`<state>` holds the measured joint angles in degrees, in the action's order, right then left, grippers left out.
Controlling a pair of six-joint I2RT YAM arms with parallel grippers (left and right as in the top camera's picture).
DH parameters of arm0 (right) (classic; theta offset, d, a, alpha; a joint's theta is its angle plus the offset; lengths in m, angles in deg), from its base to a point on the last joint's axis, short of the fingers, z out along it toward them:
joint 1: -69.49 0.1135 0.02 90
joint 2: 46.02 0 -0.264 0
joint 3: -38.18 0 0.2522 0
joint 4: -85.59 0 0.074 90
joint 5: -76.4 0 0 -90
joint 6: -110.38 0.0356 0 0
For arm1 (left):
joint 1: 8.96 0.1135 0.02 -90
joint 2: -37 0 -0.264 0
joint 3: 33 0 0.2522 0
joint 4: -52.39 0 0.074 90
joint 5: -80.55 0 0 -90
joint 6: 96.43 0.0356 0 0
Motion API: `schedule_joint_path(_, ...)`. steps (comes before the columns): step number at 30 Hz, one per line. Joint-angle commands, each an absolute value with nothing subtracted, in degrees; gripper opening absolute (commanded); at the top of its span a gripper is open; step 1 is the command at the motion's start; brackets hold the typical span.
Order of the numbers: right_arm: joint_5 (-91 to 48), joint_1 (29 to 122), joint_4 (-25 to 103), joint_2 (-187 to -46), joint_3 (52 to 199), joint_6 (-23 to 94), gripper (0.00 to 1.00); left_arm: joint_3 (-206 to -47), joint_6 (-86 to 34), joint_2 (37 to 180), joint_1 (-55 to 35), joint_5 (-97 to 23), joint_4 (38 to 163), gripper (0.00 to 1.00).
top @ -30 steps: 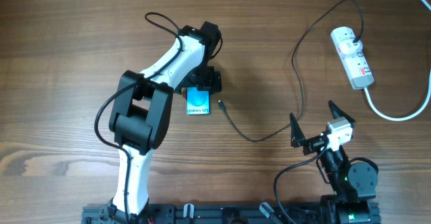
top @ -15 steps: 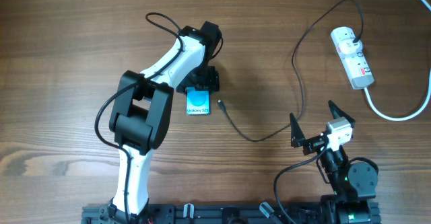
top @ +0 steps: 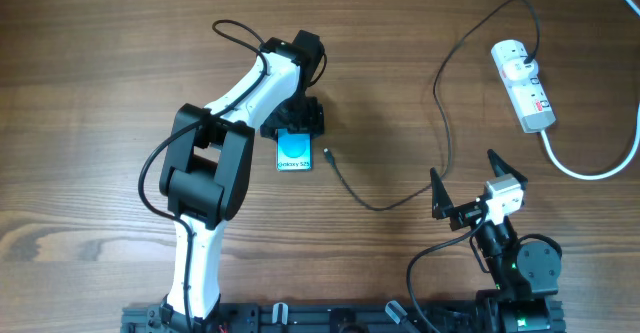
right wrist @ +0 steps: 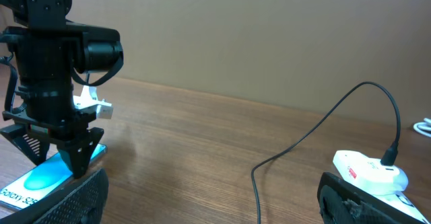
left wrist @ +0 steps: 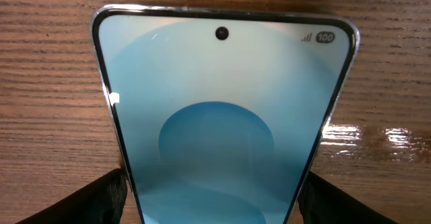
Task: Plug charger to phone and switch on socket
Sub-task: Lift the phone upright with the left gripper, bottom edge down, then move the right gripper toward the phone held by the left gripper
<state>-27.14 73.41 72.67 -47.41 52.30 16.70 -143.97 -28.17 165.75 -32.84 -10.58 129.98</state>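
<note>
The phone (top: 293, 153) lies flat on the wooden table, its teal screen up. My left gripper (top: 296, 131) reaches down over its far end. In the left wrist view the phone (left wrist: 219, 123) fills the frame, and both black fingers are beside its long edges, but the left gripper (left wrist: 214, 210) is still open. The charger's black plug tip (top: 327, 155) lies just right of the phone, apart from it. Its thin cable (top: 440, 93) runs to the white adapter (top: 524, 65) on the socket (top: 522, 85). My right gripper (top: 467, 178) stands open near the front, holding nothing.
A thick white cord (top: 590, 168) curves from the socket toward the right edge. In the right wrist view, the left arm (right wrist: 57, 83) stands over the phone (right wrist: 37, 178), with the black cable (right wrist: 323, 126) and socket (right wrist: 370, 173) to the right.
The left gripper's jaws have closed in toward the phone's sides. The phone, the cable and the right arm have not moved.
</note>
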Motion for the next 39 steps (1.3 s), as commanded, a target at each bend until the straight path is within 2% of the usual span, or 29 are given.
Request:
schedule_joint_path(1, -27.82, 73.28, 72.86, -47.37, 52.23, 17.51, 1.00, -140.66, -27.69, 167.26, -32.42, -10.40, 128.08, 0.82)
schedule_joint_path(5, -27.82, 73.28, 72.86, -47.37, 52.23, 17.51, 1.00, -139.42, -27.67, 167.26, -32.00, -10.51, 126.07, 0.81)
schedule_joint_path(13, -27.84, 73.28, 72.84, -47.37, 52.23, 17.51, 1.00, -139.42, -27.69, 167.24, -31.07, -12.28, 125.92, 0.71)
schedule_joint_path(22, -27.84, 73.28, 72.86, -47.37, 52.23, 17.51, 1.00, -139.44, -27.67, 166.82, -30.19, -14.40, 125.87, 0.70)
schedule_joint_path(28, -27.86, 73.28, 73.00, -47.37, 52.23, 17.55, 1.00, -139.44, -24.71, 165.07, -26.96, -25.11, 125.63, 0.70)
schedule_joint_path(32, -28.63, 73.28, 73.00, -47.37, 52.23, 17.68, 1.00, -139.44, -20.91, 164.35, -23.37, -39.01, 125.48, 0.71)
schedule_joint_path(35, -30.27, 73.28, 73.13, -47.37, 52.23, 25.59, 1.00, -139.44, -18.38, 164.35, -21.05, -49.24, 125.48, 0.71)
schedule_joint_path(39, -36.76, 73.28, 75.25, -47.67, 54.33, 35.67, 1.00, -139.44, -15.60, 164.35, -19.96, -54.99, 125.48, 0.72)
